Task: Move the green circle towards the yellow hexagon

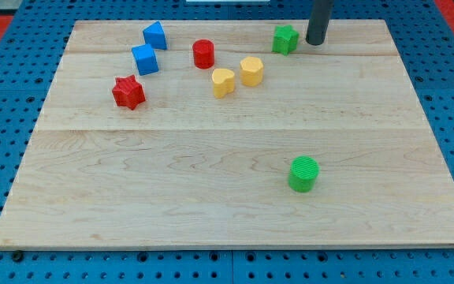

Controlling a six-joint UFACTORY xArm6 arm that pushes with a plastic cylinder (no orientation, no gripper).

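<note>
The green circle (303,173) sits on the wooden board toward the view's lower right. The yellow hexagon (251,71) lies in the upper middle, with a yellow heart-shaped block (223,82) just to its left. My tip (316,42) stands near the view's top edge, right of centre, just right of a green star-shaped block (285,39). The tip is far above the green circle in the view and touches no block.
A red cylinder (203,54) lies left of the yellow hexagon. Two blue blocks (155,35) (145,59) and a red star (128,92) lie at the upper left. The wooden board (132,189) rests on a blue pegboard surface.
</note>
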